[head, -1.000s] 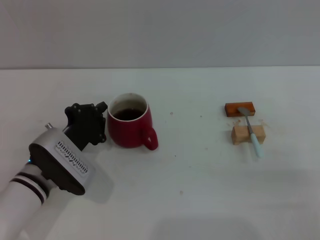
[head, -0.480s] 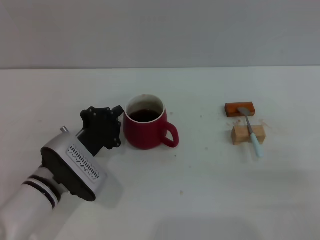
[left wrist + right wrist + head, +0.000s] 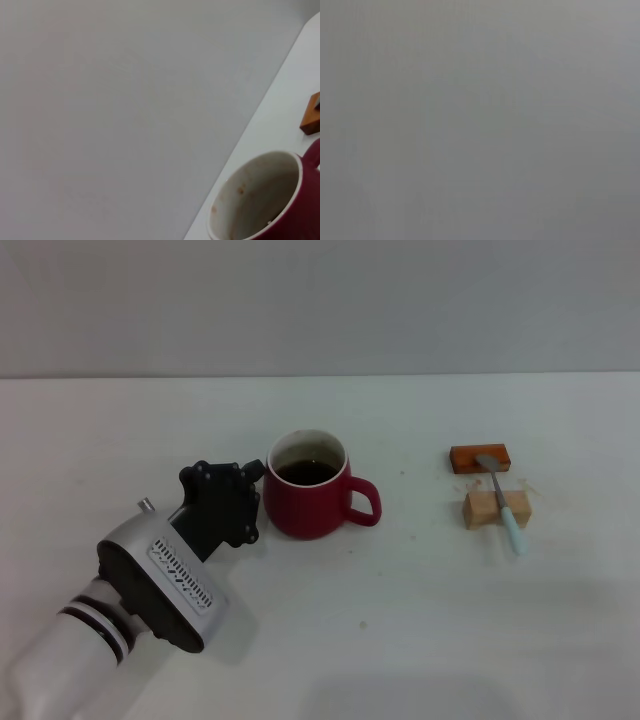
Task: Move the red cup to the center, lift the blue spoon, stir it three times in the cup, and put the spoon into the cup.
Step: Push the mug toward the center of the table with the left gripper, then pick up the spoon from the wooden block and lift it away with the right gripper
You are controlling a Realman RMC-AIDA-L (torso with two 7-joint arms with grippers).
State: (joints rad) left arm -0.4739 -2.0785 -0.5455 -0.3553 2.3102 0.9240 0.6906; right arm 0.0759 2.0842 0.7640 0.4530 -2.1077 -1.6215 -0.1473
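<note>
The red cup [image 3: 310,498] stands upright on the white counter [image 3: 400,620], a squat dark red mug, wider at the base, white inside, with dark liquid in it. Its loop handle points toward my right side, toward the blocks. In my left wrist view the cup [image 3: 265,200] fills one corner, its pale inner wall stained with a few brown specks.

The blue spoon [image 3: 501,503] lies well apart from the cup on my right, its long axis running from far to near: the grey metal bowl rests on the orange-brown block [image 3: 480,457], the neck crosses the pale wooden block [image 3: 496,508], and the light-blue handle slopes down to the counter toward me.

My left gripper [image 3: 250,495] sits just beside the cup on the side opposite the handle, its black body low over the counter. I cannot tell how far my jaws are apart, but they touch the cup. My right arm is out of sight.
</note>
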